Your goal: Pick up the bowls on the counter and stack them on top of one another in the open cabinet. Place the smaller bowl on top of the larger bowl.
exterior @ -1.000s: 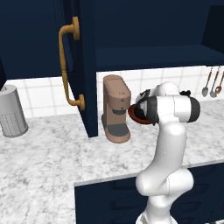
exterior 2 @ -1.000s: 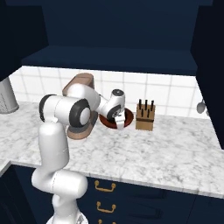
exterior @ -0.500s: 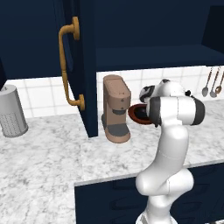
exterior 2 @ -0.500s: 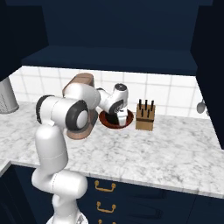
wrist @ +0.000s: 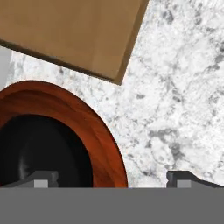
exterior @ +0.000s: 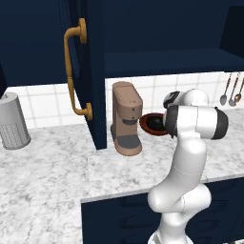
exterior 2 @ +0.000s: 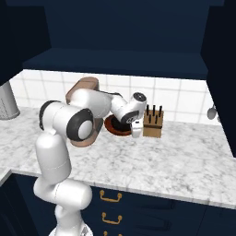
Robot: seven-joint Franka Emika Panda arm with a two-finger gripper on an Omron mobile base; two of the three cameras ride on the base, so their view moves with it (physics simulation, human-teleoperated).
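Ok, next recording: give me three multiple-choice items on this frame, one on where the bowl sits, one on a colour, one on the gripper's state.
1. Where is the bowl?
A. On the counter between the coffee machine and the knife block
B. Inside the open cabinet
C. On the floor

2. What colour is the cabinet door handle?
A. Chrome
B. Golden brass
C. White

3. How does the gripper stand?
A. Shut on the bowl
B. Shut on nothing
C. Open, fingers straddling the bowl's rim

Key: 1 A, it rests on the counter with the coffee machine on one side and the knife block on the other. 2 B, the curved handle is golden brass. 3 C, in the hand view one fingertip lies over the dark inside, the other over stone.
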